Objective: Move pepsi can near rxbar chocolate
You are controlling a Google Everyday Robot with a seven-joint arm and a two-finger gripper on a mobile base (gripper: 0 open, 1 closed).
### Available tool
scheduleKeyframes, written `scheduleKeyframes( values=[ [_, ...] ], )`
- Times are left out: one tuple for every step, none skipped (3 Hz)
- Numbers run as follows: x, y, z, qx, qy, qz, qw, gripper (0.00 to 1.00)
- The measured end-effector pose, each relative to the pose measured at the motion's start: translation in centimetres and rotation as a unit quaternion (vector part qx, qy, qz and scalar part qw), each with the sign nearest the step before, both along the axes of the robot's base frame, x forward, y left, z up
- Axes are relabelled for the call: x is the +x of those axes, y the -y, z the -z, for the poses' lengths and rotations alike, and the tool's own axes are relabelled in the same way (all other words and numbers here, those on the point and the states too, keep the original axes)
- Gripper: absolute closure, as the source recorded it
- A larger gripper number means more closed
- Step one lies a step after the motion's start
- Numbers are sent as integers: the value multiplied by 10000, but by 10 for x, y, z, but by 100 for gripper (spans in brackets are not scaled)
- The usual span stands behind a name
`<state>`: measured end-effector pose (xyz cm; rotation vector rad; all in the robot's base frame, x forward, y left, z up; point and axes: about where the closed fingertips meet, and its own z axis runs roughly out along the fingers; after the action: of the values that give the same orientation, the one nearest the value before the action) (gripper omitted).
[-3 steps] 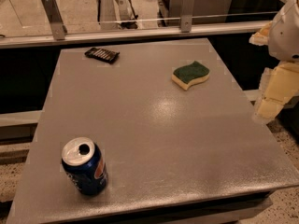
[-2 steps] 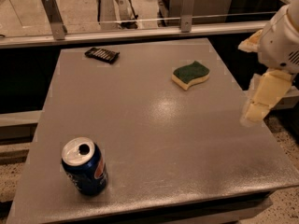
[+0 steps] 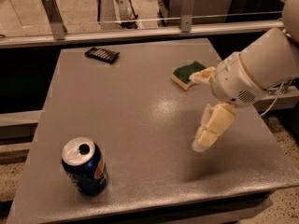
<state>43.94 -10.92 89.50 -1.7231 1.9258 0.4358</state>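
While empty and aloft, gripper (image 3: 196, 110): hanging above the right half of the table (image 3: 140, 120), near the sponge (image 3: 186, 73), two cream fingers spread wide, holding nothing.
pepsi can (image 3: 85, 167): standing on the near left corner, well apart from the gripper.
rxbar chocolate (image 3: 102, 55): lying flat near the far left corner, well apart from the can.
can's axis: long axis vertical, opened silver top facing up, logo turned toward the near right.
bar's axis: long side running roughly left to right, slightly slanted.
handling, as judged: thin aluminium, easily dented; smooth, likely slippery; already opened, so liable to spill if tipped.
hold, as judged: mid-body from the side, fingers across the round wall, kept upright, squeezed gently.
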Motion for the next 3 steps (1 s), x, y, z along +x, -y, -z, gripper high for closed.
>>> scheduleKeyframes(
  values=[
    [-3, -11, -2, 167, -39, -70, 9998, 0],
    [0, -9, 0, 276, -53, -138, 9995, 0],
    [-7, -20, 9, 726, -116, -288, 9969, 0]
  ],
)
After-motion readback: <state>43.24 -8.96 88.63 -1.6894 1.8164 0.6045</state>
